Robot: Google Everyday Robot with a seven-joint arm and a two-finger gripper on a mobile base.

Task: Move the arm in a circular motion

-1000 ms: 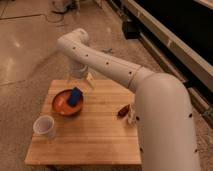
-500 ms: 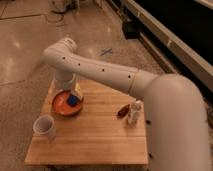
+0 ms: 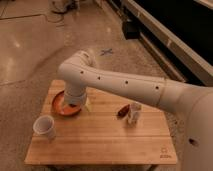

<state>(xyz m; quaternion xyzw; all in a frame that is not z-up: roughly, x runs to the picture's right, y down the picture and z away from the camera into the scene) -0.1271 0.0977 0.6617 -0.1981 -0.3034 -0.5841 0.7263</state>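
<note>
The thick glossy white arm, with a row of small dark dots, reaches from the lower right across the wooden table to a rounded joint and then bends down. Its end hangs over the right part of an orange bowl at the table's left. The gripper sits low under the wrist at the bowl's right rim and is mostly hidden by the arm.
A white cup stands at the table's front left. A small white container with a brown item beside it stands right of centre. Polished floor lies beyond, with a dark bench along the right.
The arm's bent joint has swung from the far left side toward the camera and lower. It now covers more of the bowl and hides the blue item that showed in it.
</note>
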